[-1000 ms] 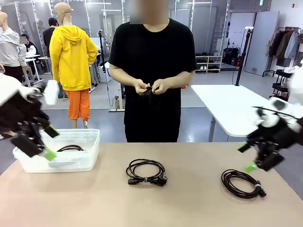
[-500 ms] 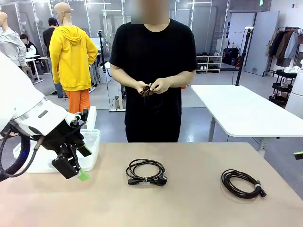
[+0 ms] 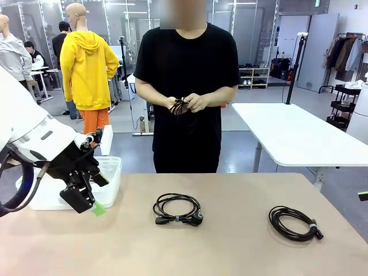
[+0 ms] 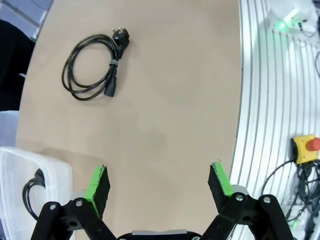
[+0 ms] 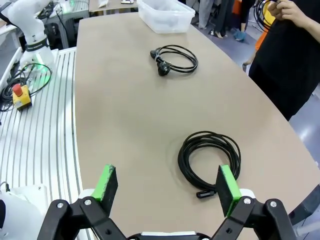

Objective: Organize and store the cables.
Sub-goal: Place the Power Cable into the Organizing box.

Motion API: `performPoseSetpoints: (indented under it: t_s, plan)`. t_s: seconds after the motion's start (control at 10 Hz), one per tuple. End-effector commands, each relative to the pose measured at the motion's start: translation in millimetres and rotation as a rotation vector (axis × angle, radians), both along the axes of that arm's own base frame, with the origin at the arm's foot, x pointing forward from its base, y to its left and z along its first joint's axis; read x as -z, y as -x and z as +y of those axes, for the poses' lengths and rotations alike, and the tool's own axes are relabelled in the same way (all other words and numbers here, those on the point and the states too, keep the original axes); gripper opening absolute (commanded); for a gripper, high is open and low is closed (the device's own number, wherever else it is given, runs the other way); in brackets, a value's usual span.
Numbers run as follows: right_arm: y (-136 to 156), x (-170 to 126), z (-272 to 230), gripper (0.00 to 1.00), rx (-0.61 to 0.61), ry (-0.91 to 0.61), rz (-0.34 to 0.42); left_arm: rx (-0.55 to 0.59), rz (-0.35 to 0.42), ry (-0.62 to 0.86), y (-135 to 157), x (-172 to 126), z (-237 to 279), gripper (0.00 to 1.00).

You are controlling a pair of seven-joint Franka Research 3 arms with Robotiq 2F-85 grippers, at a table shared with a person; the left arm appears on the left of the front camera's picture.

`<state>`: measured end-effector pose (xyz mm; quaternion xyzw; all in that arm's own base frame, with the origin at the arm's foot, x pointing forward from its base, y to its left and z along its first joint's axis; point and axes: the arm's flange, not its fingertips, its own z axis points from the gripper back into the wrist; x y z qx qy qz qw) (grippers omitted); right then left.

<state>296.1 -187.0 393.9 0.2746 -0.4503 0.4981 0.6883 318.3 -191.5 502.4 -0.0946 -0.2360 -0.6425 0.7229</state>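
- Hovering over the tan tabletop (image 3: 230,253) just in front of the translucent rectangular plastic tub (image 3: 114,171), the left gripper (image 3: 98,194) has its green-padded fingers spread wide, with nothing between them
- Inside the tub, a thin black coiled cable (image 4: 31,196) lies close to the wall; it is only partly seen in the left wrist view
- To the right of the tub and well apart from it, a second thin black cable (image 3: 177,209) lies flat on the table, wound in a round coil with a small tie and with both plug ends resting at the coil's edge
- Farther still from the tub, toward the table's right end, a third black coiled cable (image 3: 292,222) lies flat
- At the end of the table opposite the tub, the right gripper (image 5: 166,175) hangs off to the right of that third coil without touching it, its fingers wide apart and empty
- Beyond the far edge, to the right of the tub and behind the second coil, a person in a black T-shirt stands with both hands (image 3: 194,103) together at waist height, holding a small bundle of black cable (image 3: 179,108)
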Motion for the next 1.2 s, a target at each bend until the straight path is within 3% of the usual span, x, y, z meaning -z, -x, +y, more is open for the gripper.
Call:
performPoseSetpoints:
  t_s: [0.0,0.2,0.5,0.7,0.9,1.1]
  plan:
    - [3.6,-6.2,-2.7,1.0,-0.002,-0.009,-0.038,-0.006,0.006,-0.011,1.4,2.2,-3.1,1.0]
    - [3.6,-6.2,-2.7,1.0,-0.002,-0.009,-0.038,0.007,0.002,-0.001,1.1,0.7,-2.3,1.0]
    - [3.6,-6.2,-2.7,1.0,-0.002,-0.009,-0.038,0.114,-0.023,-0.088,-35.1,2.5,-90.9,1.0]
    - [3.6,-6.2,-2.7,1.0,-0.002,-0.009,-0.038,0.108,-0.03,-0.217,-56.6,9.8,-148.0,1.0]
    - [3.6,-6.2,-2.7,1.0,-0.002,-0.009,-0.038,0.125,-0.04,-0.302,-65.6,27.5,-198.8,1.0]
    - [3.6,-6.2,-2.7,1.0,-0.002,-0.009,-0.038,0.042,-0.017,-0.388,-66.7,57.3,-232.6,1.0]
